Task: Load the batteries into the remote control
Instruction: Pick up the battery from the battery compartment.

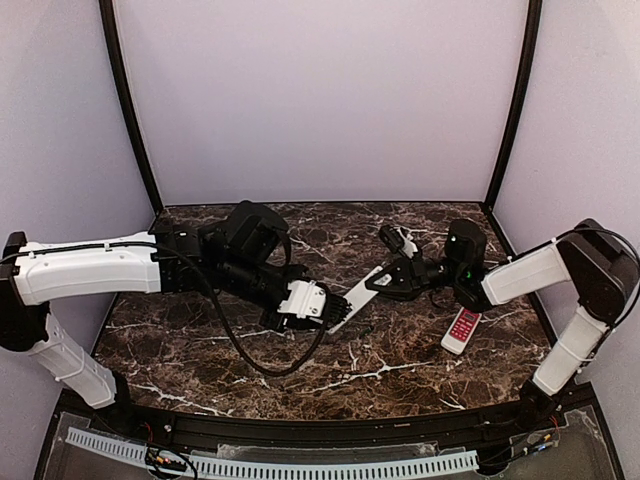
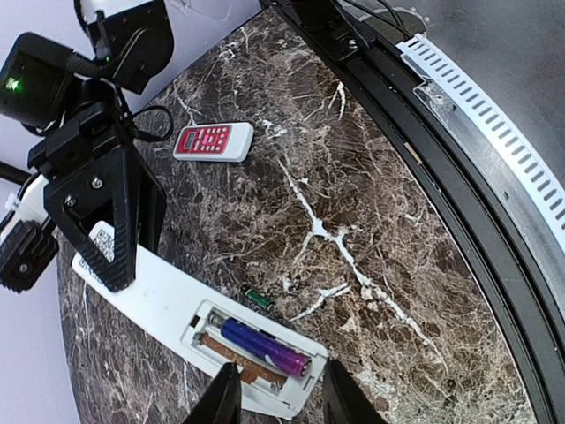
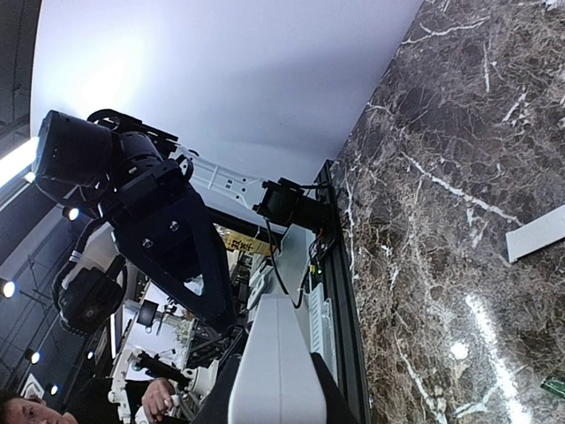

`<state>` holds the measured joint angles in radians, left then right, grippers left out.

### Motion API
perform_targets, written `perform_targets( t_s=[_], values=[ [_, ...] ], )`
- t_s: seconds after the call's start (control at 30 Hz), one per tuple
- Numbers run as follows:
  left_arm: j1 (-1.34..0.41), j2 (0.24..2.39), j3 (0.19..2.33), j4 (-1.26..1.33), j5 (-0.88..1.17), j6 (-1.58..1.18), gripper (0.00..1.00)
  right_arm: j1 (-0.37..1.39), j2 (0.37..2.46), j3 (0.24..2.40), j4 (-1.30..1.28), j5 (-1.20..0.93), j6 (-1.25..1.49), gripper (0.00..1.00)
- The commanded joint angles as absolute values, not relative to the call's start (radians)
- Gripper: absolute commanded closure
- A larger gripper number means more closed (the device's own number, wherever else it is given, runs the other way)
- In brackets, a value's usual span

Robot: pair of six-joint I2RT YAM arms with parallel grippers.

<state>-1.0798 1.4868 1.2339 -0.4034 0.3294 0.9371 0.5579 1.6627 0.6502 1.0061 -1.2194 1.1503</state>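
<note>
Left gripper point(image 2: 281, 396) spread, nothing pinched, poised right over the open-bay end of the remote control point(image 2: 150, 283); long axis running away from it to the right gripper point(image 2: 113, 265), clenched on the far end. One bluish battery point(image 2: 265, 346) seated lengthwise in the bay, neighbouring slot bare (spring showing). Small green piece point(image 2: 257, 297) on the table point(image 2: 371, 177) just beside the remote control's long edge by the bay, too small to name, possibly the second cell, just right of the middle.
</note>
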Motion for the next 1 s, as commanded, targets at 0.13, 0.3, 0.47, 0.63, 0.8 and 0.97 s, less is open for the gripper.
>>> perform_targets(
  t_s=[0.13,0.3,0.47,0.63,0.8,0.97],
  values=[
    [-1.069,1.477,1.260,-0.376,0.240,0.700,0.66,0.568,1.504,0.691,0.635,-1.045,0.865,1.00],
    [-1.038,1.564,1.343,-0.417,0.188,0.516,0.66,0.568,1.477,0.665,0.612,-0.967,0.872,1.00],
    [-0.994,1.664,1.503,-0.539,0.212,0.404,0.67,0.568,1.477,0.638,0.626,-0.919,0.903,1.00],
    [-0.984,1.721,1.576,-0.629,0.249,0.370,0.70,0.567,1.490,0.618,0.669,-0.909,0.941,1.00],
    [-0.984,1.721,1.576,-0.666,0.300,0.358,0.72,0.568,1.505,0.580,0.755,-0.879,0.993,1.00],
    [-0.985,1.749,1.604,-0.714,0.354,0.335,0.72,0.567,1.502,0.572,0.762,-0.857,0.996,1.00]
  ],
)
